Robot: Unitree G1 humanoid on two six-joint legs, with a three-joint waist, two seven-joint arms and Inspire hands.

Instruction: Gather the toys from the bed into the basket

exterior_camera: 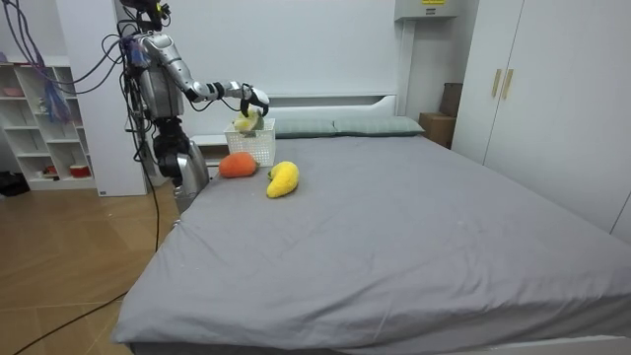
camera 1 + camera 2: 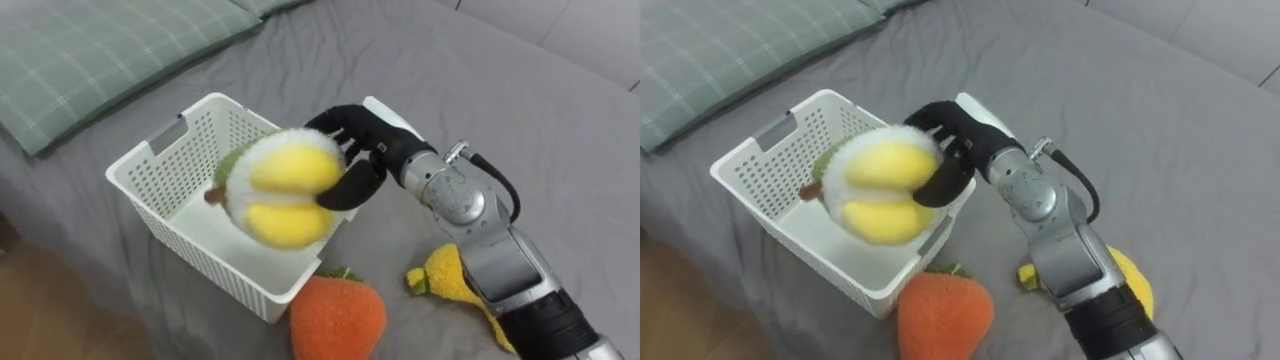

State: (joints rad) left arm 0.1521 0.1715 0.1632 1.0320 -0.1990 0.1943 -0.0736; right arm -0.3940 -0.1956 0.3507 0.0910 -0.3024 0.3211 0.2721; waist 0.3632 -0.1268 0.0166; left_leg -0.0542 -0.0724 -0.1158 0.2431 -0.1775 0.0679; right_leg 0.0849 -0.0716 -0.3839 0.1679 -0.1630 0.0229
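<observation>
The right robot hand [image 2: 356,150] is opening around a round yellow-and-white plush toy [image 2: 283,192]. It is releasing the toy over the open white basket [image 2: 150,168] on the bed [image 2: 520,90], the toy to the hand's left and the opening below. Letting go there should drop it inside. An orange plush toy [image 2: 338,316] lies just beside the basket, and a yellow plush toy [image 2: 444,276] lies near this forearm.

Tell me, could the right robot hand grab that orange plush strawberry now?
Probably not yet: the robot hand is still letting go of a yellow plush toy over the white basket; the strawberry itself lies uncovered.
</observation>
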